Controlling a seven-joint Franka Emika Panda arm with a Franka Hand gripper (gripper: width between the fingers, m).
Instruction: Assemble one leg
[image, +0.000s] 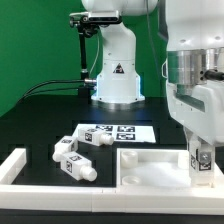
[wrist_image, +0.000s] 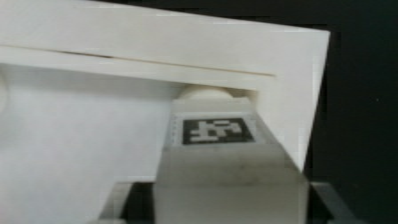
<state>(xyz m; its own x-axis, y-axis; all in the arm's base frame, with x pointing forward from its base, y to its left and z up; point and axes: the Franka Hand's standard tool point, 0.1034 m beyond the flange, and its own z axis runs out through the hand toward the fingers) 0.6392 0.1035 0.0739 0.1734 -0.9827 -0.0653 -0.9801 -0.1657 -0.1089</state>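
Note:
My gripper (image: 201, 163) is shut on a leg (image: 201, 156), a chunky white peg with a black-and-white tag, and holds it upright at the exterior view's right. It stands on the right part of the flat white tabletop (image: 148, 166). In the wrist view the leg (wrist_image: 217, 160) fills the space between my dark fingers (wrist_image: 146, 204). Its rounded end (wrist_image: 210, 97) points at the tabletop (wrist_image: 89, 120) near a corner by the raised rim.
Three more legs (image: 74, 158) (image: 96, 138) lie left of the tabletop, two of them on the black table. The marker board (image: 122, 131) lies behind these two and under the third. A white L-shaped rail (image: 18, 168) runs along the front left. The robot's base (image: 116, 75) stands at the back.

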